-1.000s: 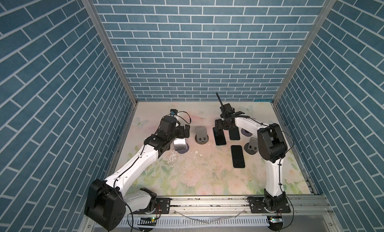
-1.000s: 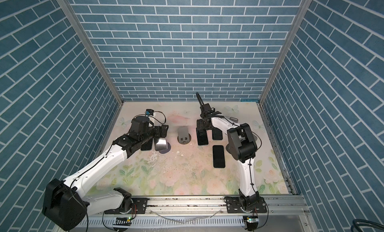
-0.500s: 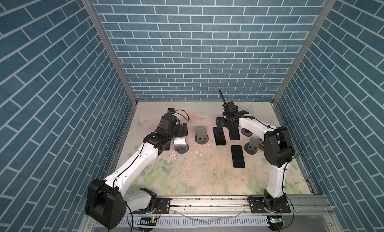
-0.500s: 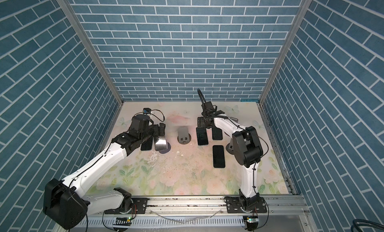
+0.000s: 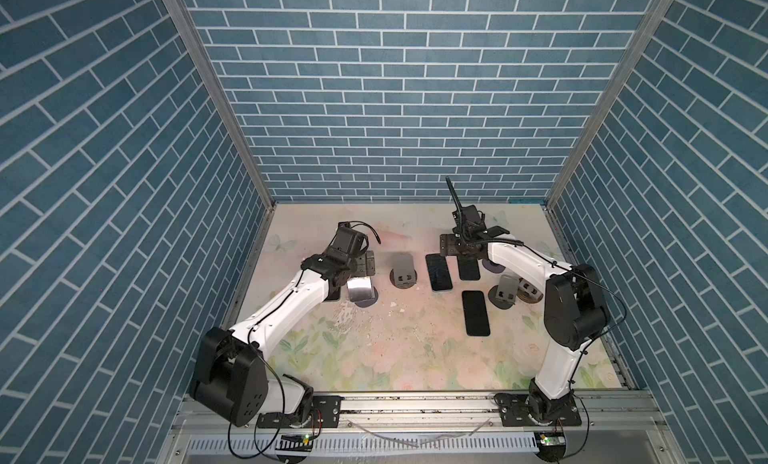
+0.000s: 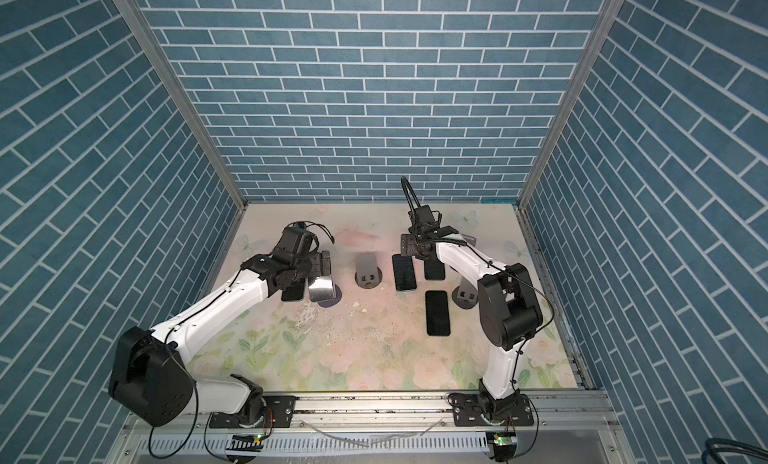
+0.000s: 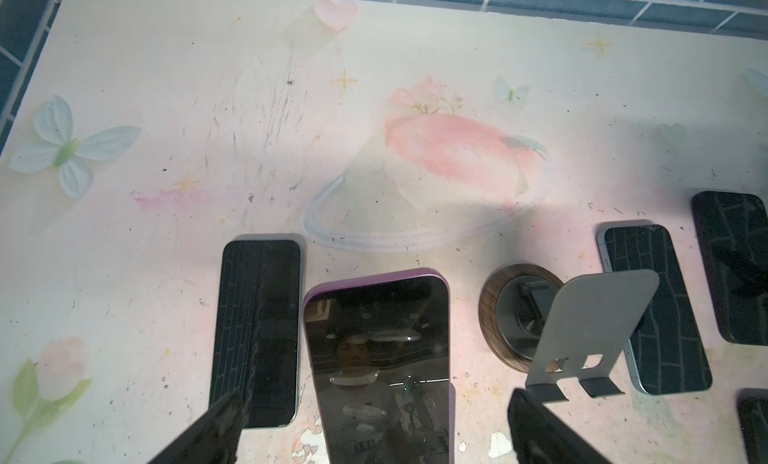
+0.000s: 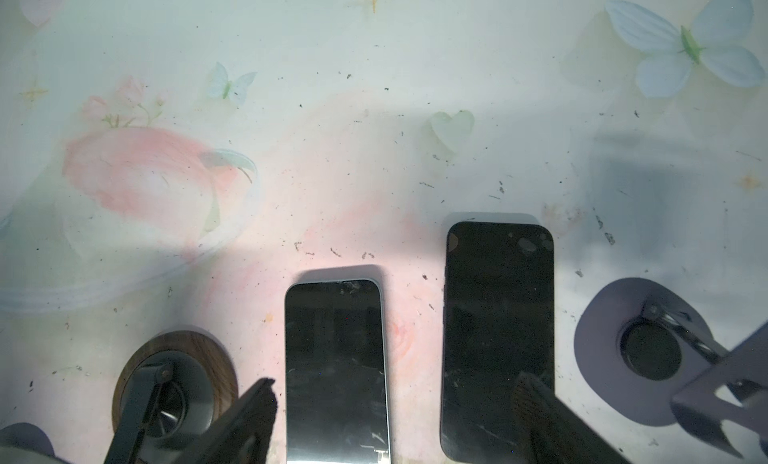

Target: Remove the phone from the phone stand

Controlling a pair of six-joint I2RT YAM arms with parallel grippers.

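A purple-cased phone (image 7: 376, 350) with a mirror-like dark screen leans on its phone stand; in both top views it shows as a shiny slab (image 5: 359, 288) (image 6: 321, 289) over the stand's round purple base (image 5: 370, 303) (image 6: 332, 301). My left gripper (image 7: 378, 399) (image 5: 365, 264) is open, one finger on each side of the phone, apart from its edges. My right gripper (image 8: 395, 381) (image 5: 457, 250) hangs open above two dark phones (image 8: 334, 366) (image 8: 498, 329) that lie flat on the mat. It holds nothing.
An empty grey stand on a wood-rimmed base (image 7: 519, 316) (image 5: 403, 271) stands just right of the phone. A flat phone (image 7: 257, 329) lies at its other side. Another flat phone (image 5: 476, 312) and more empty stands (image 5: 505, 291) (image 8: 640, 350) sit near the right arm.
The right arm's elbow has swung to the right and its jaws have widened over the flat phones. The left gripper has shifted only slightly and stays open around the phone.
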